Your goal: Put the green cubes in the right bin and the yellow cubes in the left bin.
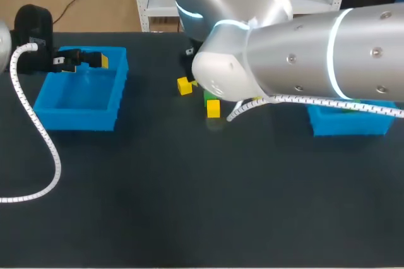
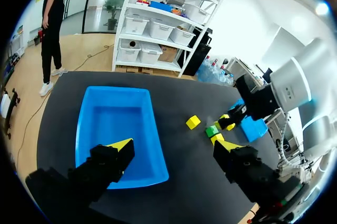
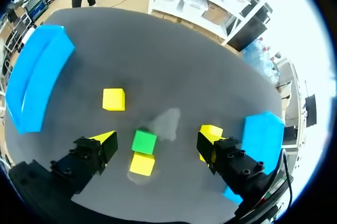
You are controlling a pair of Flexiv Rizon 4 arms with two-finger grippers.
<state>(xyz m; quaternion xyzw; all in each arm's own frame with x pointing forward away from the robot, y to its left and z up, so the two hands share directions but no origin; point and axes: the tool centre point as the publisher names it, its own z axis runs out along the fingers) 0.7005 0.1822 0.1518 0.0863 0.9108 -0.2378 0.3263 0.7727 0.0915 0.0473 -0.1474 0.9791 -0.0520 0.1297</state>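
Note:
My left gripper (image 1: 81, 62) (image 2: 172, 144) hangs open over the left blue bin (image 1: 82, 101) (image 2: 118, 124), in which no cube shows. My right gripper (image 3: 157, 139) is open above the cube cluster. A green cube (image 3: 144, 142) (image 1: 210, 96) (image 2: 211, 131) lies below, between its fingers. Yellow cubes surround it: one farther ahead (image 3: 114, 99) (image 1: 184, 86) (image 2: 193, 122), one just behind it (image 3: 142, 164) (image 1: 213, 108), and one by the fingertip nearest the right blue bin (image 3: 211, 131). In the head view my right arm (image 1: 303, 48) hides that gripper.
The right blue bin (image 1: 347, 124) (image 3: 260, 140) sits partly under my right arm, with a bit of green showing at its back rim. A white cable (image 1: 38, 124) loops from my left arm across the table's left side.

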